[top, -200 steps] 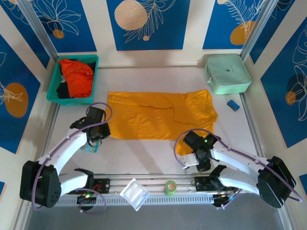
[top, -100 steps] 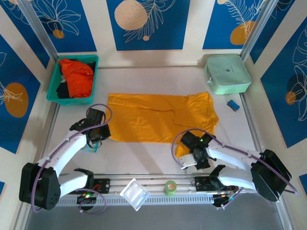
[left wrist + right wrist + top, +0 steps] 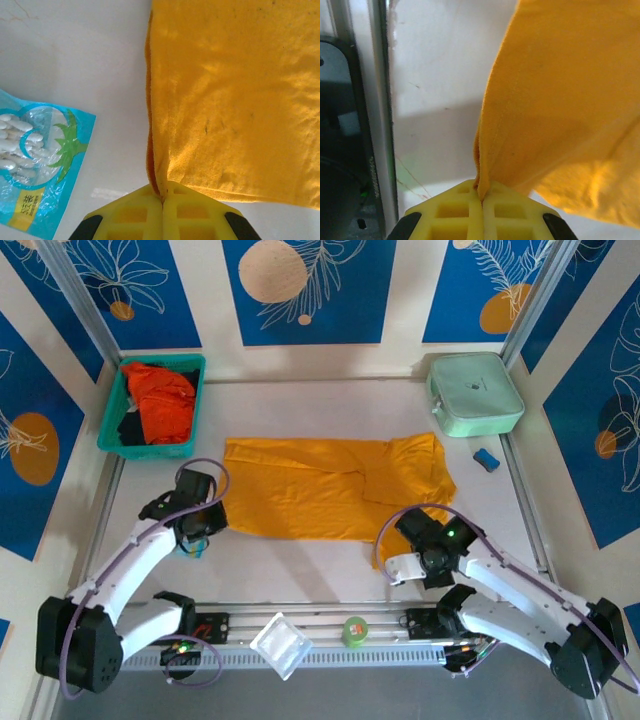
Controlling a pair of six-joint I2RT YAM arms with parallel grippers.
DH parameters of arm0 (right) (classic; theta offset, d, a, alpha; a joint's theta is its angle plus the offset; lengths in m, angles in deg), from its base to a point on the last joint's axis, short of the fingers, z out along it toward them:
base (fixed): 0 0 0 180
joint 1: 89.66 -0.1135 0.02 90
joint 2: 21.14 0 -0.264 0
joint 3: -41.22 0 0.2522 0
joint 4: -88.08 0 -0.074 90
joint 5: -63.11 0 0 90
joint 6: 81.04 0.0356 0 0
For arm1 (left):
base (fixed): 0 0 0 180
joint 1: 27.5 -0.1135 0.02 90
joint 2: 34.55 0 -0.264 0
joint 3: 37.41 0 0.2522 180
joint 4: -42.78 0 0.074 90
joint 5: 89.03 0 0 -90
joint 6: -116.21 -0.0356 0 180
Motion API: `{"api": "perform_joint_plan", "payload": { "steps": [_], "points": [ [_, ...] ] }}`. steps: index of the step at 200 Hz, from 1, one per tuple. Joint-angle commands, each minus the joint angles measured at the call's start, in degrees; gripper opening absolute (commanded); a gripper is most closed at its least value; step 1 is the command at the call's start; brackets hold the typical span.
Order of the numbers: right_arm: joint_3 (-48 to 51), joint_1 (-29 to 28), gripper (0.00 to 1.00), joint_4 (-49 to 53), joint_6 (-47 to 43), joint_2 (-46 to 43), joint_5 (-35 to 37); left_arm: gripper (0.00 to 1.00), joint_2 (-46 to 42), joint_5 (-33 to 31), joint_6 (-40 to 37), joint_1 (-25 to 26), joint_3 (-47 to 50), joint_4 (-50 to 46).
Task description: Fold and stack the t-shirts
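The mustard-yellow t-shirt (image 3: 330, 485) lies spread across the middle of the table. My left gripper (image 3: 205, 522) is shut on its near left corner; the left wrist view has the yellow cloth (image 3: 230, 100) pinched between the yellow fingers (image 3: 135, 215). At the near right corner my right gripper (image 3: 400, 545) is shut on the hem, the cloth (image 3: 560, 100) rising from the closed fingers (image 3: 455, 215) and lifted a little off the table. The red-orange t-shirt (image 3: 160, 400) sits bunched in the teal basket (image 3: 198, 405) at the back left.
A mint-green box (image 3: 474, 394) stands at the back right, with a small blue object (image 3: 486, 460) beside it. A blue packet of cotton swabs lies by the left gripper. A clear plastic box (image 3: 280, 645) and a green tape roll (image 3: 354, 631) rest on the front rail.
My right gripper has closed on the shirt's near right corner and lifted it a little. The left gripper stays shut on its corner, shifted slightly.
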Motion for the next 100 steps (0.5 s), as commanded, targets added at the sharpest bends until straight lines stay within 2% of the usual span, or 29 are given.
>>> {"api": "perform_joint_plan", "payload": {
  "steps": [1, 41, 100],
  "points": [
    [-2.0, 1.9, 0.00, -0.4, -2.6, -1.3, 2.0, 0.00, -0.7, -0.3, 0.4, -0.2, 0.3, -3.2],
    [-8.6, 6.7, 0.00, -12.7, -5.1, 2.8, 4.4, 0.00, 2.5, -3.4, -0.2, -0.3, -3.6, -4.1],
    [-20.9, 15.0, 0.00, -21.5, -10.3, 16.0, 6.2, 0.00, 11.7, -7.1, -3.4, -0.9, -12.9, -3.8]
  ]
}}
